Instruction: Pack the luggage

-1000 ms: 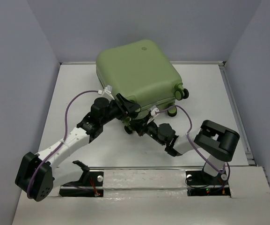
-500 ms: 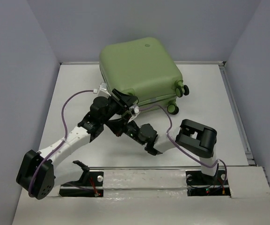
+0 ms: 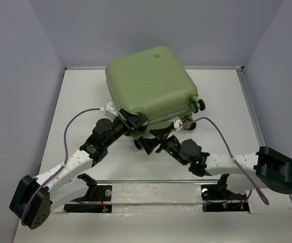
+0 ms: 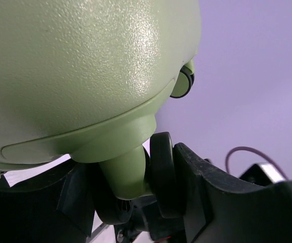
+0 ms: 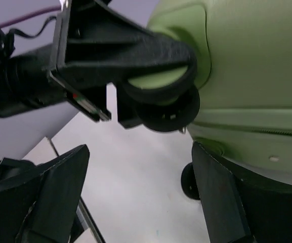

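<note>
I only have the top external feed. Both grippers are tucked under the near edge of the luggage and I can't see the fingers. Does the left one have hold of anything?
Observer: Yes. In the left wrist view the left gripper is closed around a caster wheel at a corner of the luggage.
Operator: And the right one?
Observer: The right gripper is open, with nothing held between its fingers.
Operator: Is the shell shut?
Observer: The right wrist view shows the seam closed along the stretch in its view.
</note>
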`<state>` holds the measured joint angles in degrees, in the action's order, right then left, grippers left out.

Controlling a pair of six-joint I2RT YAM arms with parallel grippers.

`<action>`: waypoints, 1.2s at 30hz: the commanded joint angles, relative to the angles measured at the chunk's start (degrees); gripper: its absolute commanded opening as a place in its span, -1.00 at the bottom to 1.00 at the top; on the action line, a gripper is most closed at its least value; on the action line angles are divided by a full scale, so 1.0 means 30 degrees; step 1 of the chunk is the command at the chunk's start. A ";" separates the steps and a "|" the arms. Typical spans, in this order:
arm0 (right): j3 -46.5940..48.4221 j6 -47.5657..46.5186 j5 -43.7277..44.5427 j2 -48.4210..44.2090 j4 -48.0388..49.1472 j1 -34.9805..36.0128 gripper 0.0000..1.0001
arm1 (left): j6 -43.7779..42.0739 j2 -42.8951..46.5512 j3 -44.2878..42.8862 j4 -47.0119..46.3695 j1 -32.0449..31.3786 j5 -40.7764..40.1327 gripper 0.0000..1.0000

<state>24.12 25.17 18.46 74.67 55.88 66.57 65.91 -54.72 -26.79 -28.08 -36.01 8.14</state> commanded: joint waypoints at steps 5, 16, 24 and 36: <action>0.4580 -0.3729 0.0938 -0.0255 -0.6526 -0.0714 0.81 | -0.1491 0.1423 -0.0183 -0.5905 0.0342 0.0655 0.29; 0.7866 -0.3937 -0.1290 0.2733 -0.5355 -0.2589 0.70 | -0.1579 0.1628 0.0344 -0.5818 0.0548 0.1123 0.39; 0.8483 -0.3204 0.0115 0.4405 -0.2545 -0.2765 -0.46 | -0.2194 0.2067 0.0695 -0.4736 0.0665 0.1329 0.39; 0.7721 -0.3379 0.0469 0.3292 -0.3097 -0.2765 -0.86 | -0.7057 0.7715 0.0488 0.6219 0.0812 -0.5784 0.41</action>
<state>45.82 15.25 12.86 88.20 41.08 59.96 52.31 -40.03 -23.92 -17.65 -33.36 1.02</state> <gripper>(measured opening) 0.609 0.712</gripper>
